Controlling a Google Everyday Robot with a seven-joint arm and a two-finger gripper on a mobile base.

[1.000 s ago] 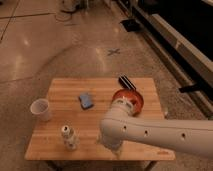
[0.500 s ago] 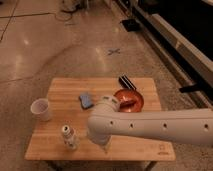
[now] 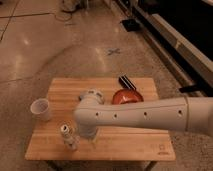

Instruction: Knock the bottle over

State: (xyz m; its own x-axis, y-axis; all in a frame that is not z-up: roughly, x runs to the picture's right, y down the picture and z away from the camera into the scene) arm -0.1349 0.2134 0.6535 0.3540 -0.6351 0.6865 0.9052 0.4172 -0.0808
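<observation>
Wooden table point(image 3: 135, 142): upright bottle point(image 3: 68, 137), tool point(image 3: 89, 134) beside.

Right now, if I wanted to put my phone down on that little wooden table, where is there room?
Bare wood runs along the table's front right and the back-left corner behind the white paper cup. The front left is crowded: the bottle stands there with the gripper beside it. The red bowl fills back right.

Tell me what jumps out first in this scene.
The big white robot arm sweeps in from the right across the wooden table. Its gripper sits low near the front, just right of the upright bottle. A white cup stands at the left edge, a red bowl behind the arm.
</observation>
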